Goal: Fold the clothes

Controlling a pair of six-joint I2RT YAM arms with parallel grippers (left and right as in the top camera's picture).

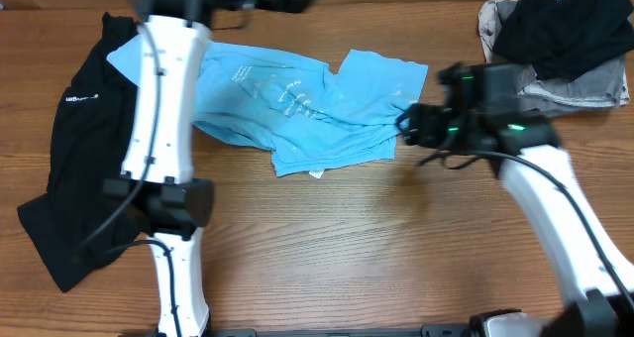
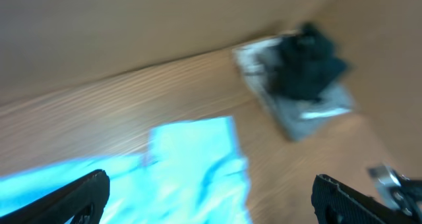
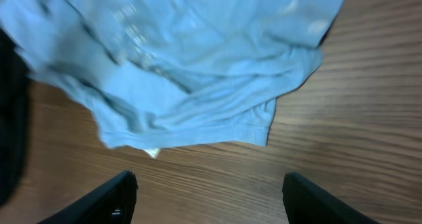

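The left hand [image 2: 211, 191] and right hand [image 3: 211, 184] are spread wide, empty; the crumpled light blue fabric T-shirt [image 1: 297, 104] should be gripped by its edges and smoothed flat first.

The table [image 1: 396, 248] is brown wood grain, smooth with a low sheen. The T-shirt [image 1: 297, 104] is thin, soft light blue cloth, matt and creased, with faint white print. The black garment [image 1: 69, 178] is matt cloth, limp and rumpled. The black cloth [image 1: 570, 25] and grey cloth [image 1: 584, 89] look equally dull. The left arm [image 1: 163, 89] and right arm [image 1: 555, 193] have smooth, faintly glossy white shells like plastic, with matt black joints.
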